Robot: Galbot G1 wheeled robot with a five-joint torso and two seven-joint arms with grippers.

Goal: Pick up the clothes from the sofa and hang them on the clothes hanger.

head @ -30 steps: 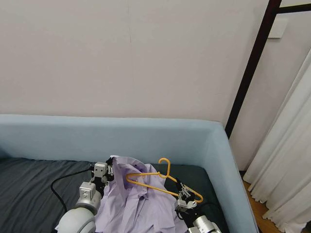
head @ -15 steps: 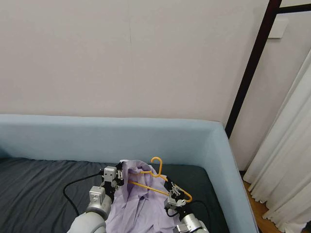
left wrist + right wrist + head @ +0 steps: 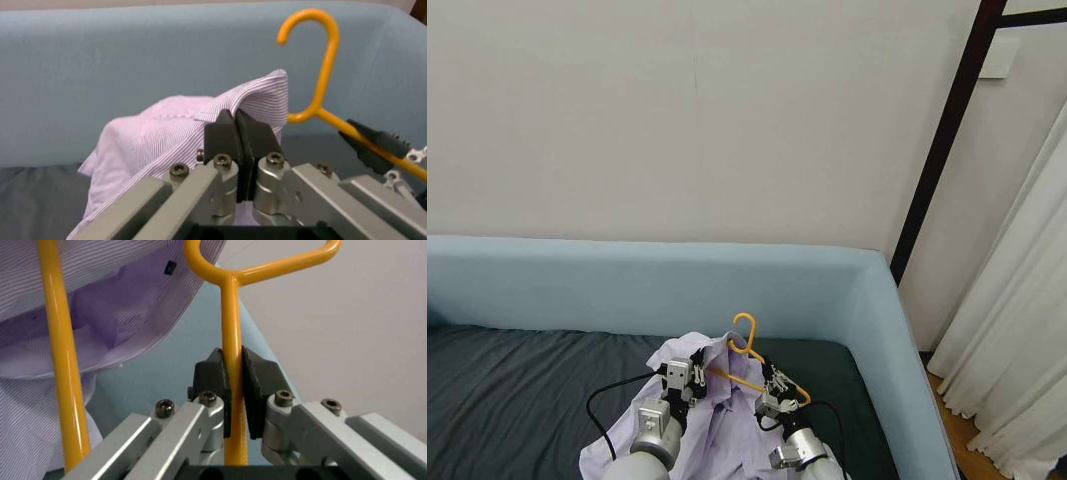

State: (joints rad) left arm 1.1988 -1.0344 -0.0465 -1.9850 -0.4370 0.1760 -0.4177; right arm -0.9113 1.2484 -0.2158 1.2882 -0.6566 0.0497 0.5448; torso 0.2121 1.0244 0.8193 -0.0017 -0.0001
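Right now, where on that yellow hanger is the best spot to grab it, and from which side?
Probably the bare sloping arm of the hanger, where the right claw is shut on it. That rod is thin, straight and free of cloth, so a claw closes squarely across it. Come from the right end, away from the shirt, which the left claw pinches.

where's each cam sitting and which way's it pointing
Head view: on the head, facing forward and down at the sofa; left arm and right arm at the bottom.
Left wrist view: on the left arm, looking along the left gripper, shut on the shirt.
Right wrist view: on the right arm, looking along the right gripper, shut on the hanger.
Shared: shirt and hanger appear in all three.
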